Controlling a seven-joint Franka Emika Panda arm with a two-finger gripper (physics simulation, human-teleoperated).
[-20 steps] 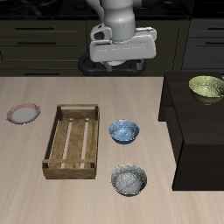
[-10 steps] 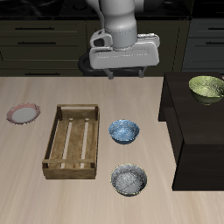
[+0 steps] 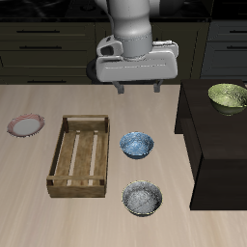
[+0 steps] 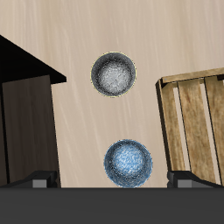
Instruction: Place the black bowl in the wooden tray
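The gripper [image 3: 137, 88] hangs wide open and empty, high behind the black bowl [image 3: 142, 199], blue bowl [image 3: 136, 145] and wooden tray [image 3: 79, 155]; only the exterior view shows the green bowl [image 3: 229, 96].

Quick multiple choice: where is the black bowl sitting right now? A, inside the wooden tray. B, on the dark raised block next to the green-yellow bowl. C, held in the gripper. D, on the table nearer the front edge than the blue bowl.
D: the black bowl rests on the bare table, nearer the front edge than the blue bowl, outside the wooden tray, with the gripper high above.
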